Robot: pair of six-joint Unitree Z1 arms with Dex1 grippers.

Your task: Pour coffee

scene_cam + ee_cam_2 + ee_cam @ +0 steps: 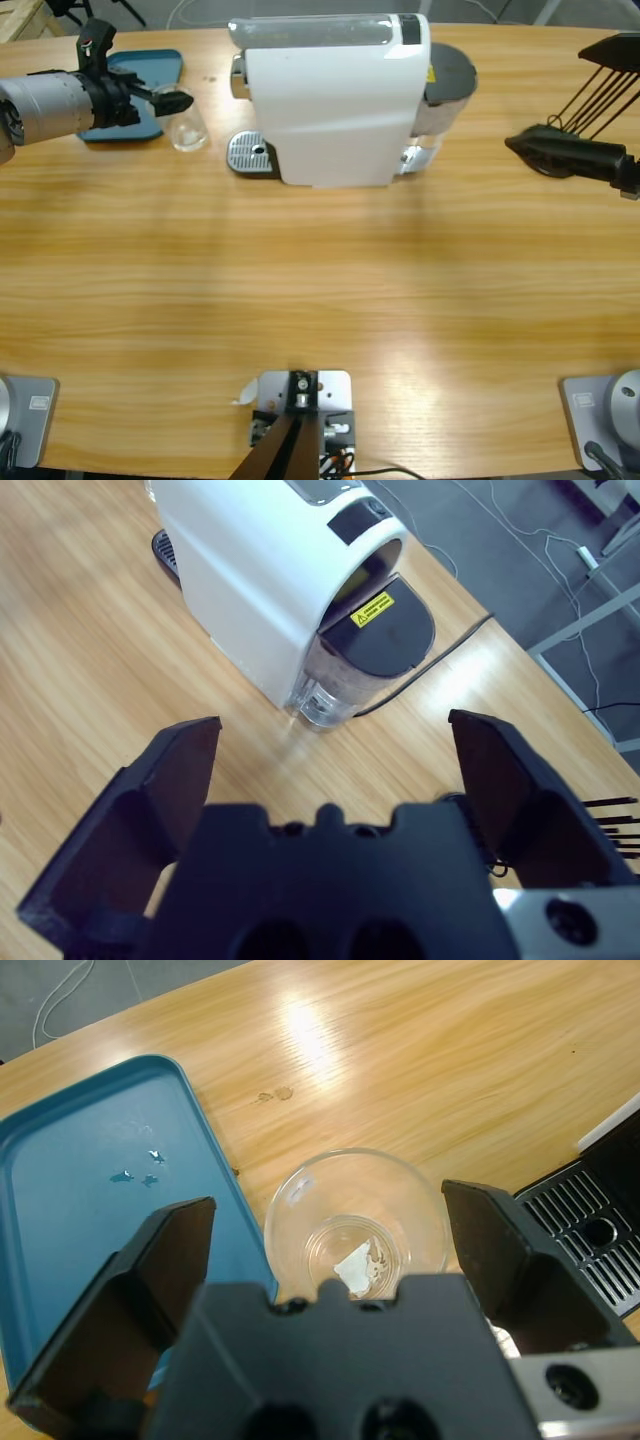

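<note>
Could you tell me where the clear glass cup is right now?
In the high view, the glass cup stands upper left, between the blue tray and the drip grate.

The bulky white plastic coffee machine [335,100] blocks the table's far middle, beside the clear glass cup [186,122] and flat blue tray [150,75].

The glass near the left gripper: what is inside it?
The glass holds a small, white, jagged piece of something at its bottom. The left gripper hangs open above it, and its black body covers the glass's near rim.
</note>
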